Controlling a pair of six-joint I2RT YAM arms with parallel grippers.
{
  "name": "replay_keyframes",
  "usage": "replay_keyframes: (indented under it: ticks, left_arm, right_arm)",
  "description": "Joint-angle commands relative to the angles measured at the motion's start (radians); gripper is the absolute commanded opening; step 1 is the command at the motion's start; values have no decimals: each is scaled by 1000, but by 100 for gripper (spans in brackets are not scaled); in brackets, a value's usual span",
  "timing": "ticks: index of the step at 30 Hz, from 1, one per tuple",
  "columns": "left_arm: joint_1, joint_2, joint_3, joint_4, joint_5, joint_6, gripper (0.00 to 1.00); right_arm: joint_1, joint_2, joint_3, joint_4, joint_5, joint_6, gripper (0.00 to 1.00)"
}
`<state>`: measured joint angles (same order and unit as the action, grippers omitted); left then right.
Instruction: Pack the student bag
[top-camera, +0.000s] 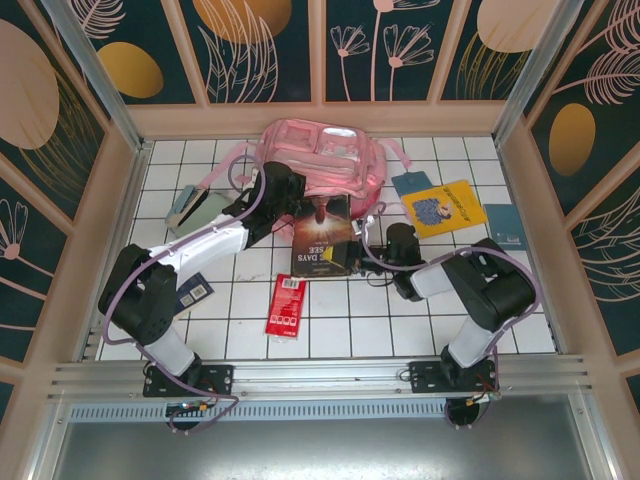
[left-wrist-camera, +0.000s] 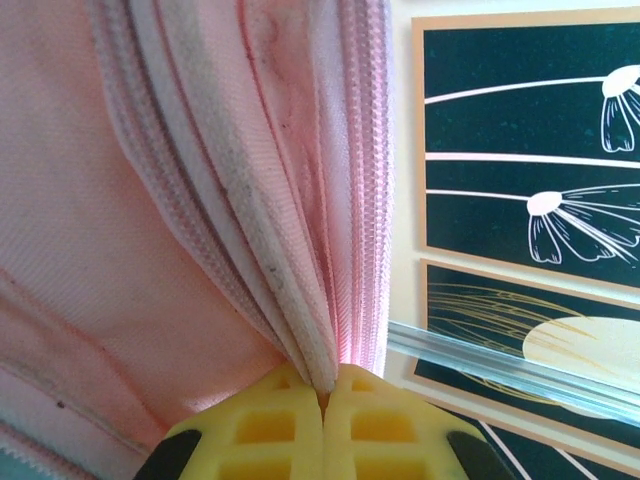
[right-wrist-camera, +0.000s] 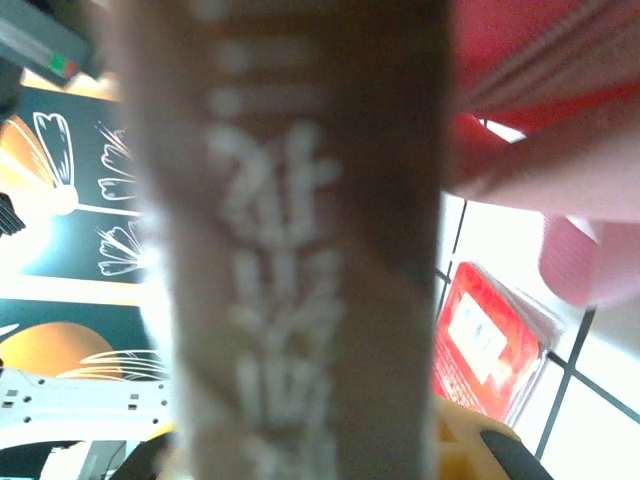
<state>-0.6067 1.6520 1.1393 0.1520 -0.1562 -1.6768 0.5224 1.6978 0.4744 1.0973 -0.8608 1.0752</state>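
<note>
The white-tiled tabletop (top-camera: 340, 330) carries everything. The student bag (top-camera: 320, 160), pink and the biggest thing on it, lies at 12 o'clock against the far wall, with thin straps trailing toward 9 and 3 o'clock.

At the bag's 6 o'clock a dark book (top-camera: 325, 235) sits with its far edge meeting the bag's near side. A yellow book (top-camera: 443, 207) lies flat at the dark book's 2 o'clock, well apart from it. At about 10 o'clock from the dark book, by the bag's left strap, is a mint-green pencil case (top-camera: 190, 207). A red packet (top-camera: 287, 305) lies at the dark book's 7 o'clock, near it but not touching.

The left claw (left-wrist-camera: 323, 395) is pinched fully together on a fold of the bag's pink fabric beside a zipper line. The right claw (top-camera: 372, 245) is clamped on the dark book's right edge, the blurred lettered spine close against its wrist camera.
</note>
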Motion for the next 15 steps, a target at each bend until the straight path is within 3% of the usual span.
replay_keyframes:
  ticks: [1, 7, 15]
  left_arm:
    - [1, -100, -15, 123, 33, 15, 0]
    - [0, -145, -55, 120, 32, 29, 0]
    - [-1, -110, -27, 150, 70, 41, 0]
  right_arm:
    - [-51, 53, 85, 127, 28, 88, 0]
    - [-107, 130, 139, 224, 51, 219, 0]
    - [-88, 205, 148, 236, 83, 259, 0]
